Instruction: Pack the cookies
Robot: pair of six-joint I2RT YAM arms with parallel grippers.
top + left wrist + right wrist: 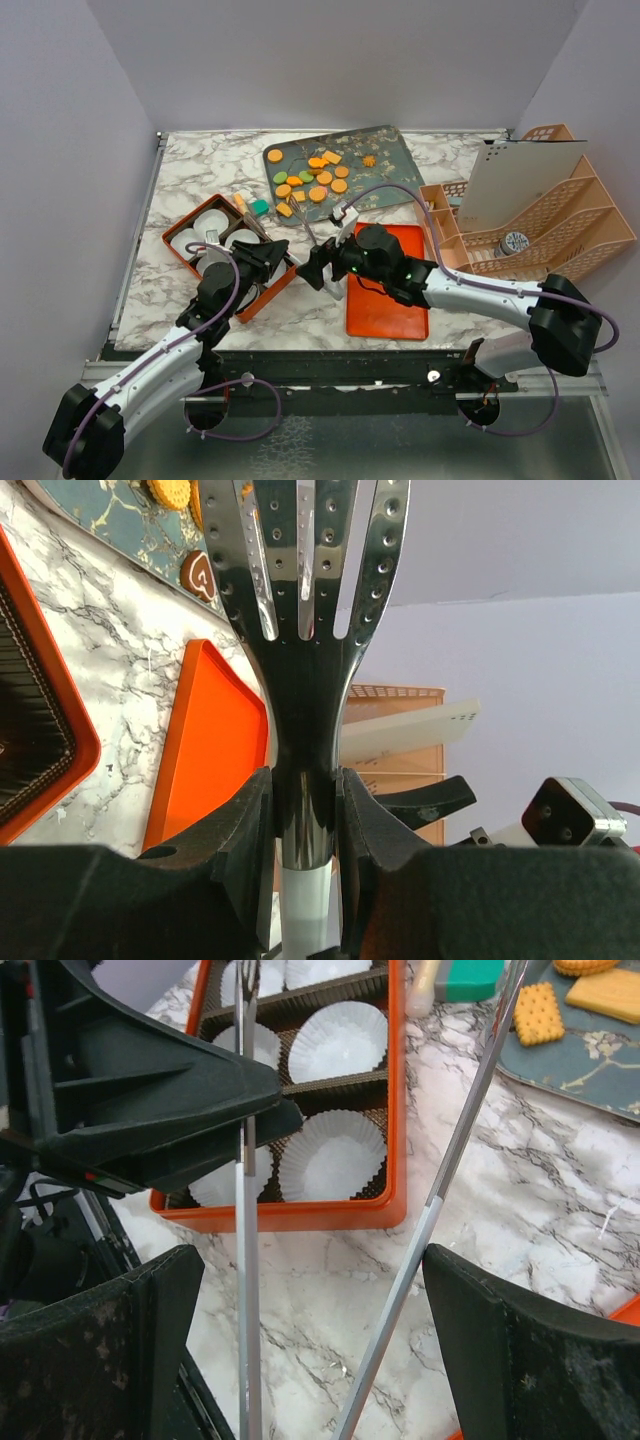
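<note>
left gripper (305, 790): clamping tight on the neck of shiny slotted metal tongs (300, 630)
right gripper (310, 1260): jaws standing wide, straddling the tongs' two thin arms
cookies (318, 175): small, mostly orange rounds and squares, lying on dark green patterned tray (385, 150), far side of the table
orange rectangular box (397, 1060): holding white paper cups (335, 1040), sitting beside both grippers

Orange box (290, 1215) holding paper cups (335, 1155), left. Orange lid (390, 310) centre. Peach rack (560, 225) far right. Tongs (300, 630) over marble table (200, 170).
</note>
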